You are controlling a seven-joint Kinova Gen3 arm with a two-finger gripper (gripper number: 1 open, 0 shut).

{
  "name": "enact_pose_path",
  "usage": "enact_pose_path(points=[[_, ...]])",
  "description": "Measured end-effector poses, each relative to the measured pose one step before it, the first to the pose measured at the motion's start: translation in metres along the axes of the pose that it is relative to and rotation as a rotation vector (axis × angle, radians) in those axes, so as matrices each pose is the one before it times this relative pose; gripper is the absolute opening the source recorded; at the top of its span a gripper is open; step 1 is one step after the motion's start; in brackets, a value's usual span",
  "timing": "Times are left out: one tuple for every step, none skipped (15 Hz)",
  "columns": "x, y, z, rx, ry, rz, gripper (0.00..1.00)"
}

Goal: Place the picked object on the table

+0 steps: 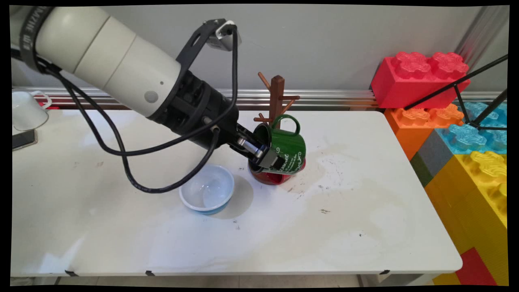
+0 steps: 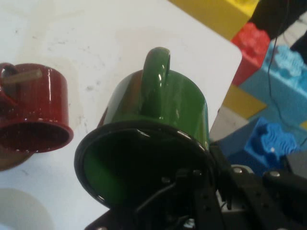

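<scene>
White table (image 1: 365, 227): gripper (image 1: 265, 156) clamps green mug's (image 1: 288, 148) rim, lifted sideways beside wooden mug tree (image 1: 277, 97), above hung red mug (image 1: 272, 177); blue bowl (image 1: 207, 194) nearby.

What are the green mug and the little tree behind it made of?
The green mug, held by the gripper, looks like enamelled metal: thin dark rim, very glossy coat with bright reflections. It could also be glazed ceramic. The mug tree looks like brown wood with a smooth finish and plain pegs.
</scene>
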Motion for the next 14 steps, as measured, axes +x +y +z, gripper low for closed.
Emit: enact_pose_path(points=[[0.00152, 0.00028, -0.00036, 0.00398, -0.01093, 0.01446, 0.0], [0.00232, 0.00021, -0.00015, 0.00571, -0.01808, 0.01972, 0.0], [0.0013, 0.00015, 0.00003, 0.00464, -0.01278, 0.01123, 0.0], [0.00201, 0.00022, 0.00018, 0.008, -0.01906, 0.01591, 0.0], [0.0019, 0.00029, 0.00043, 0.01046, -0.0227, 0.01777, 0.0], [0.00162, 0.00053, 0.00069, 0.01202, -0.0228, 0.0168, 0.0], [0.0017, 0.00066, 0.00094, 0.00901, -0.01855, 0.01314, 0.0], [0.0022, 0.00119, 0.00158, 0.00941, -0.02088, 0.01454, 0.0], [0.00201, 0.00111, 0.00144, 0.00765, -0.01642, 0.01079, 0.0], [0.00244, 0.00101, 0.00156, 0.00922, -0.01774, 0.01204, 0.0], [0.0024, 0.00079, 0.00164, 0.00905, -0.01688, 0.01162, 0.0], [0.00195, 0.00035, 0.00133, 0.00791, -0.01492, 0.00919, 0.0], [0.00184, 0.00015, 0.00114, 0.00893, -0.01554, 0.01009, 0.0], [0.00095, -0.00013, 0.00066, 0.00527, -0.00904, 0.00549, 0.0]])
